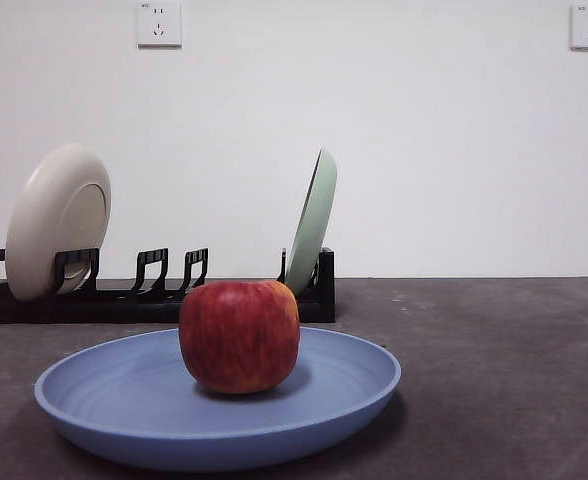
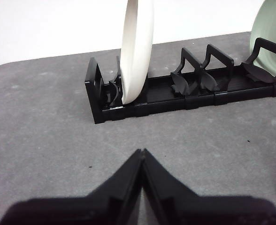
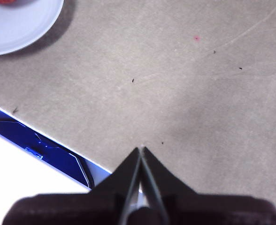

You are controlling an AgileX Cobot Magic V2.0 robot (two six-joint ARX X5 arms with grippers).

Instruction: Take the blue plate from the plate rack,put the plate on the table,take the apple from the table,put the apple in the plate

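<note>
Apple (image 1: pixel 239 336): sits upright in the middle of the blue plate (image 1: pixel 124 395), touching its floor; only a red sliver shows in the right wrist view.
Plate: lies flat on the table (image 1: pixel 504 360), in front of the plate rack (image 1: pixel 164 290) and apart from it.
Rack: holds a cream plate (image 1: pixel 56 218) at its 9 o'clock end and a pale green plate (image 1: pixel 312 220) at its 3 o'clock end, both leaning in their slots; the holders between stand empty.
Left gripper (image 2: pixel 141 157): fingers pressed together on nothing, hanging over bare table near the cream plate's end of the rack.
Right gripper (image 3: pixel 141 153): fingers together, empty, over the table well apart from the plate, which shows at 11 o'clock of it (a blue strip lies along the table edge nearby).
Step in hand: by my judgement every step is done, the apple resting in the plate.
Next move: likely nothing but keeping both arms clear and parked; no grasp seems called for.
</note>
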